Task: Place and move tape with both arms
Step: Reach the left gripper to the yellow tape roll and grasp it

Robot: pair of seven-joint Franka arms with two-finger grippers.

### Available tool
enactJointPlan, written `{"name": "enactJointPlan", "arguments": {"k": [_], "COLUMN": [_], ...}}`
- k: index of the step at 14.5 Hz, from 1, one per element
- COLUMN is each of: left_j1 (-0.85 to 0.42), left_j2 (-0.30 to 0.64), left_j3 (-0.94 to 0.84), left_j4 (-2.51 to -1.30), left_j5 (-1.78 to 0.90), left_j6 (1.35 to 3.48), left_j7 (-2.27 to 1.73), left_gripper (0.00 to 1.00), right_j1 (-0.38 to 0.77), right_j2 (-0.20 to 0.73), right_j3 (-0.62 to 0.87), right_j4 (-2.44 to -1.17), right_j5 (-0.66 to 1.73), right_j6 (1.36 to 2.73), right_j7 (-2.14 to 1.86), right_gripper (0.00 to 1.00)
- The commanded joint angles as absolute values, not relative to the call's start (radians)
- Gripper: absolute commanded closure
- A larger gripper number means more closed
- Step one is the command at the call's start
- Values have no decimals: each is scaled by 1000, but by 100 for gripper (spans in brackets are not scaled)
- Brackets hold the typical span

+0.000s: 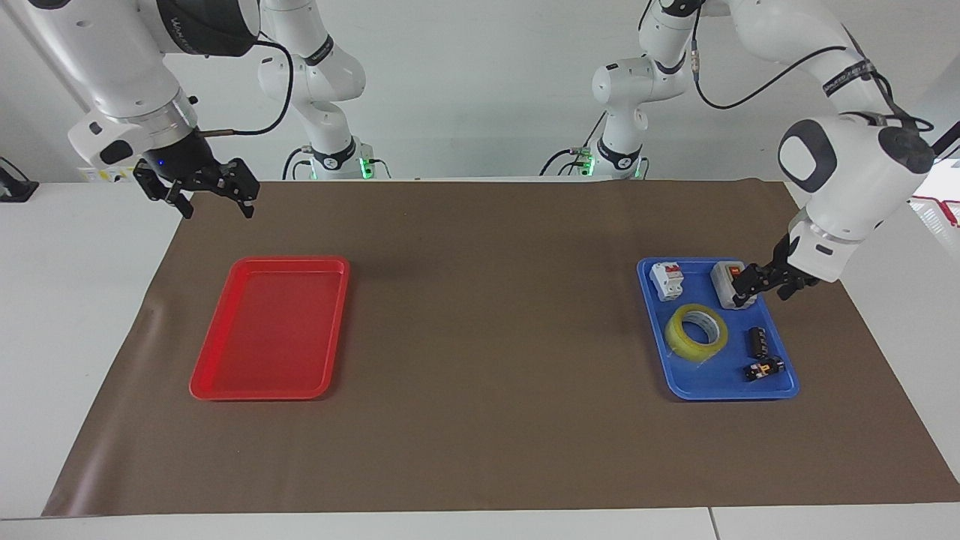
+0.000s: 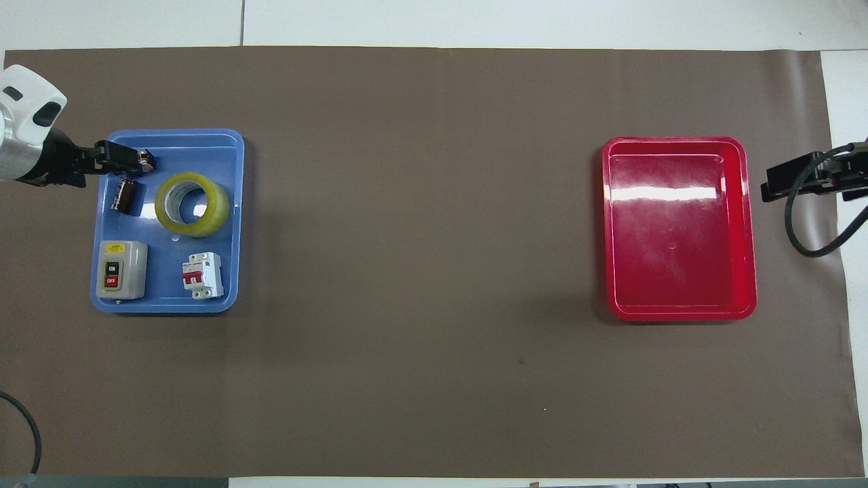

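Tape (image 1: 697, 333) lies flat, core up, mid blue tray (image 1: 787, 388) at left arm's end. Our left gripper (image 1: 759, 286) hovers over tray w/ fingers apart, empty, so left arm's nearer; right gripper (image 1: 212, 196) waits open by red tray (image 1: 215, 390).

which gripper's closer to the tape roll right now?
Left. The left gripper is over the blue tray that holds the tape roll; the right gripper waits at the right arm's end, near the red tray.
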State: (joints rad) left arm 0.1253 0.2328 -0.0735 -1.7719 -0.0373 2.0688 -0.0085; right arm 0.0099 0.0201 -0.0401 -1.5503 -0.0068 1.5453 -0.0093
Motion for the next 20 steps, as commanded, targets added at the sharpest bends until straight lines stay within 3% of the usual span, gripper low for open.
{"name": "enactJointPlan", "arguments": {"k": [1, 2, 5, 8, 12, 13, 14, 15, 16, 18, 20], "left_j1": [138, 140, 137, 127, 126, 124, 124, 124, 124, 109, 88], "left_j2": [221, 224, 232, 232, 233, 235, 239, 239, 241, 247, 287], "left_j3": [-75, -75, -75, -75, -75, -75, -75, -75, -75, -75, -75], "left_j4": [-1916, -1946, -1973, -2006, -2063, -2065, -2065, -2065, -2059, -2022, -1866], "left_j5": [-44, -44, -43, -44, -44, -44, -44, -44, -44, -44, -43], "left_j6": [2239, 2270, 2281, 2293, 2361, 2361, 2361, 2359, 2356, 2327, 2161], "left_j7": [-9, -8, -15, -15, -18, -18, -18, -17, -17, -15, -18], "left_gripper": [0, 0, 15, 20, 40, 47, 60, 75, 99, 100, 100], "right_j1": [6, 6, 6, 6, 5, 6, 6, 5, 5, 6, 5], "right_j2": [6, 6, 6, 6, 6, 6, 6, 6, 6, 6, 6], "right_j3": [-37, -37, -37, -37, -37, -37, -38, -38, -37, -37, -38], "right_j4": [-1563, -1563, -1563, -1563, -1563, -1563, -1563, -1563, -1563, -1563, -1563], "right_j5": [-3, -3, -3, -3, -3, -3, -3, -3, -3, -3, -3], "right_j6": [1543, 1543, 1543, 1543, 1543, 1543, 1543, 1543, 1543, 1543, 1543], "right_j7": [-23, -23, -23, -23, -23, -23, -23, -23, -23, -23, -23], "right_gripper": [0, 0, 0, 0, 0, 0, 0, 0, 0, 0, 0]}}
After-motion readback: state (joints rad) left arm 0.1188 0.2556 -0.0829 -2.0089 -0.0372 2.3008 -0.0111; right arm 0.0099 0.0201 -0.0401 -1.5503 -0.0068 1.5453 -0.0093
